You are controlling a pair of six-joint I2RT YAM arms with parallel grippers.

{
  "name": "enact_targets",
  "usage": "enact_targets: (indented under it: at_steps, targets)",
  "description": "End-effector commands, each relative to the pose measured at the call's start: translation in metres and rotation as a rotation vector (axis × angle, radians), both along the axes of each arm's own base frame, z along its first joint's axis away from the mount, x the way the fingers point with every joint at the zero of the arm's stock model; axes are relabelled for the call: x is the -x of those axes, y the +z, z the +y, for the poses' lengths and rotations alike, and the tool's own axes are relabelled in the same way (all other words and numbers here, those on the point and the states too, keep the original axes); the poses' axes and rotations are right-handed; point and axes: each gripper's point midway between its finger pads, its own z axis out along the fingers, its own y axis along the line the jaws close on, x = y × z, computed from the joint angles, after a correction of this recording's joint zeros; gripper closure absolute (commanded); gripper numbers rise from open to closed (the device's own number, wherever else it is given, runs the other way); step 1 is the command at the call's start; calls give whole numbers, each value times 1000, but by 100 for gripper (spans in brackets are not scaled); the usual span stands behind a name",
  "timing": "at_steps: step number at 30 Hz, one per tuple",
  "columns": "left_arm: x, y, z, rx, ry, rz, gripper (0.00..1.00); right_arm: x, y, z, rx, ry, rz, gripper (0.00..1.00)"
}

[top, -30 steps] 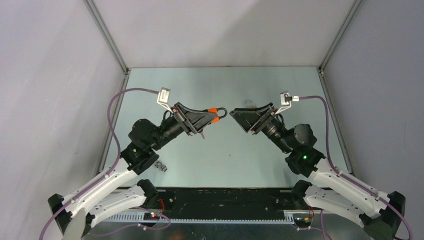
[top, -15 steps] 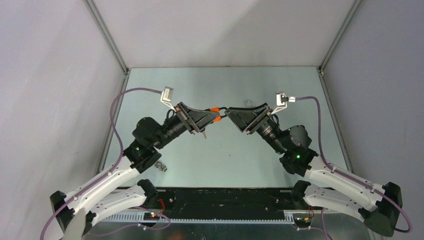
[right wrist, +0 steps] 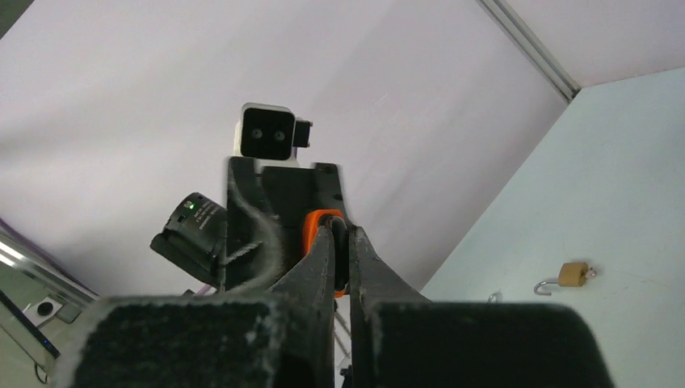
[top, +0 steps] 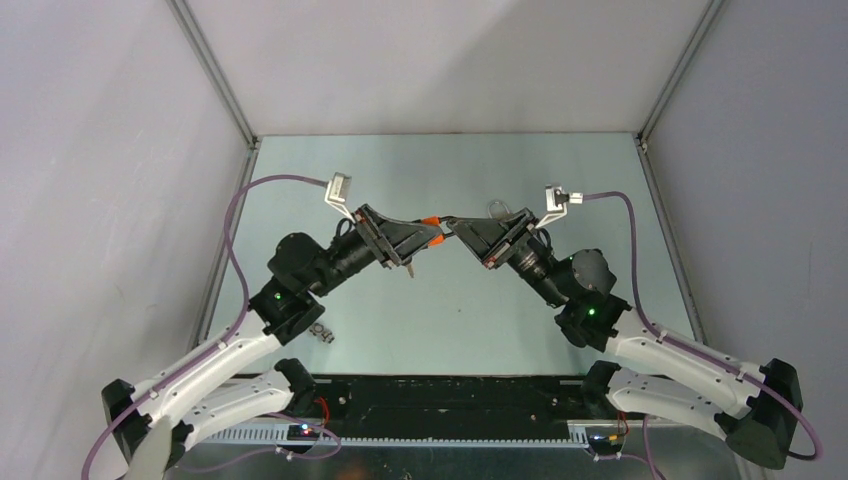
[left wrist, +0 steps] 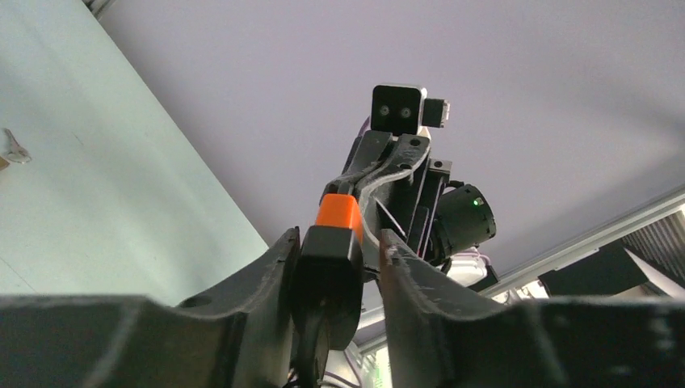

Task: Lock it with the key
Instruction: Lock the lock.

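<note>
Both arms reach inward and meet in the air above the middle of the worktop (top: 450, 165). The left pincer (left wrist: 337, 239) is opening around a padlock (left wrist: 327, 271), its right finger clear of the black body, with the orange part standing up past the fingertips. The padlock is off the worktop, held between the two arms.

The right pincer (right wrist: 341, 234) comes in from the other side with its fingers pressed together, nipping the top end of the same padlock. In the right wrist view a dark loop and a strip of orange show in the narrow slit between the fingertips. From above, the two pincers sit tip to tip with the orange part just where they meet.

A thin dark bit sticks down under the left pincer in the top view (too small to tell what it is).

A small brass lock (right wrist: 573, 274) lies on the worktop beyond the right pincer, well apart from it, its hook swung open. A small metal piece (top: 320, 332) lies on the worktop close by the left arm's lower joint.
</note>
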Motion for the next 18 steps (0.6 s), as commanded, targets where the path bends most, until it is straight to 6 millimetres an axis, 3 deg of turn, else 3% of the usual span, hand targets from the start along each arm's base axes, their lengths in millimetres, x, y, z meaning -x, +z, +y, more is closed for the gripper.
enact_targets:
  at_steps: [1,4,6,10,15,18]
  targets:
    - [17,43,8,97,-40,-90,35,3,39,-17,-58,-51,-80,100]
    - [18,40,13,74,-25,-134,10,6,46,-29,-46,-69,-130,100]
    - [18,33,15,30,-47,-166,5,11,51,-34,-28,-60,-177,100]
    - [16,11,20,-83,-116,-233,4,22,49,-39,48,14,-250,100]
    - [11,-14,23,-269,-142,-377,3,32,28,-35,177,129,-293,100]
    - [19,-20,21,-307,-198,-440,3,35,16,-31,248,178,-299,100]
